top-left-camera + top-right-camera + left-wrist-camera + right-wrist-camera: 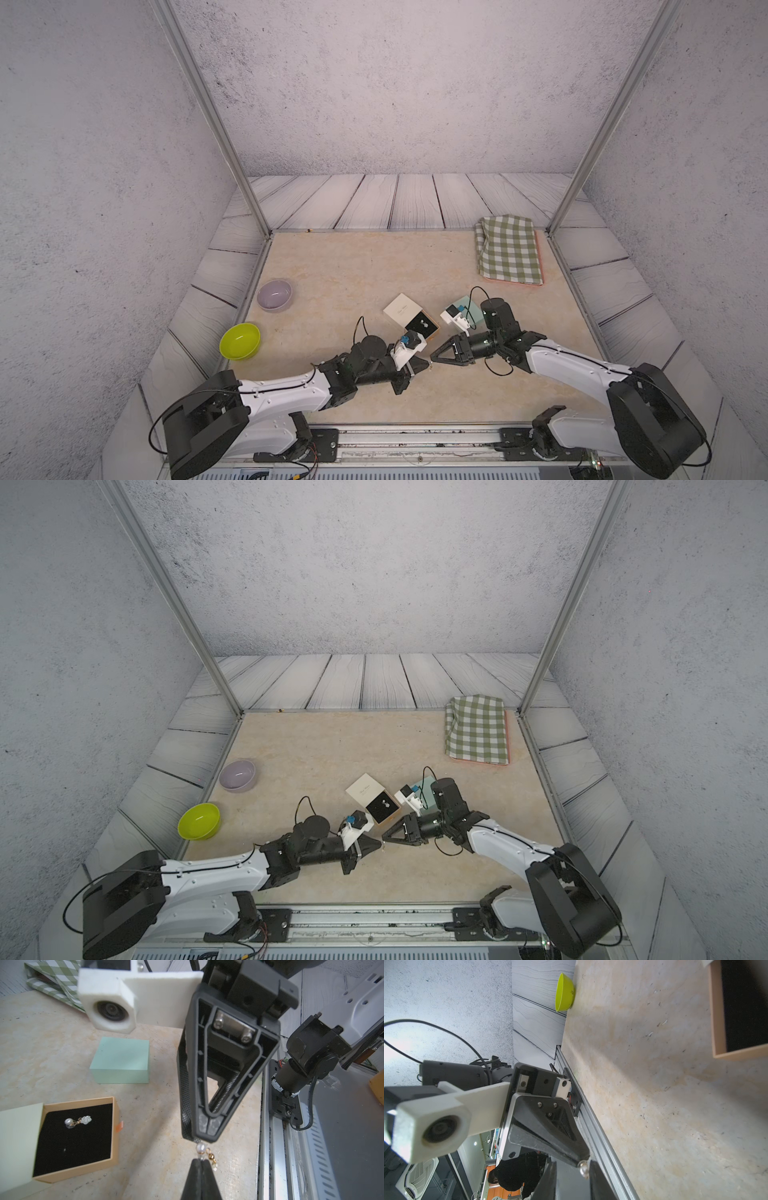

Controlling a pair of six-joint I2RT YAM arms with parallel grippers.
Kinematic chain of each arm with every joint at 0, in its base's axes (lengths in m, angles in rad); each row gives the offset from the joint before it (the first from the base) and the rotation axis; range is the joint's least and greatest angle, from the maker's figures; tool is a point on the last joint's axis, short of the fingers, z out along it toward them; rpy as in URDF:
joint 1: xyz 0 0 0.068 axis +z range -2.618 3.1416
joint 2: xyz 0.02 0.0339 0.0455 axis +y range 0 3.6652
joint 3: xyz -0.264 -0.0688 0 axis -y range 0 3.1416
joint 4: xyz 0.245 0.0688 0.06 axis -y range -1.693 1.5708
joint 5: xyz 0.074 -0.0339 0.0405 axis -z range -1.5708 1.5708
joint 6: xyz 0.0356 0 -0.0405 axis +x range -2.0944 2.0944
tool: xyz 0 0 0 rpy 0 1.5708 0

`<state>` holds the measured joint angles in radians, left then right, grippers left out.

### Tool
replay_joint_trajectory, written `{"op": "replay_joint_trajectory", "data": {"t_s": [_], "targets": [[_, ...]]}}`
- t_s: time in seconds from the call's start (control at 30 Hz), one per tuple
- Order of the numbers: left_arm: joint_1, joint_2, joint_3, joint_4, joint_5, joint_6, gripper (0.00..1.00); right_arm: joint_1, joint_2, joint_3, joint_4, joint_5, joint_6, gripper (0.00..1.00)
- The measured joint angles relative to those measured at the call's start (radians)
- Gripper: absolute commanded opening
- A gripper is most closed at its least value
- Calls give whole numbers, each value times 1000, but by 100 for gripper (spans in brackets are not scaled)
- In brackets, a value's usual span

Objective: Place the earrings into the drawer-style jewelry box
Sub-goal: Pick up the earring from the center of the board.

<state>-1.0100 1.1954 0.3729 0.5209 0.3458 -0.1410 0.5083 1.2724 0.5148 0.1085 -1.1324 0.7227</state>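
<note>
My left gripper (201,1161) is shut on one of the earrings (201,1147), a pearl with a short gold chain, held well above the table. My right gripper (573,1163) faces it tip to tip, open. The pearl (583,1167) sits between its fingers and lies against one of them. In both top views the two grippers (426,365) (433,360) meet in front of the drawer-style jewelry box (401,309) (365,789). Its tan tray (115,1130) is slid out. Another earring (78,1122) lies on the black lining.
A mint-green box (121,1061) stands behind the right wrist. A purple bowl (274,295) and a lime bowl (240,341) sit at the left edge. A green checked cloth (509,249) lies at the back right. A metal rail (415,436) runs along the front.
</note>
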Motion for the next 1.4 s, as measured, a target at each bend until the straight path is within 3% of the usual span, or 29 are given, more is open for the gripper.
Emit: {"op": "replay_joint_trajectory", "data": {"t_s": [0.4,1.33,1.37,1.4], "targets": [[0,0,0,0,2,-2,0,6,27,-18,18,-15,8,30],[0,-10,0,-4,-1,-7,0,23,39,-26,53,-21,39,7],[0,-9,0,-5,-1,-6,3,23,39,-26,51,-20,39,7],[0,-9,0,-8,-2,-6,13,23,39,-25,44,-20,39,7]]}}
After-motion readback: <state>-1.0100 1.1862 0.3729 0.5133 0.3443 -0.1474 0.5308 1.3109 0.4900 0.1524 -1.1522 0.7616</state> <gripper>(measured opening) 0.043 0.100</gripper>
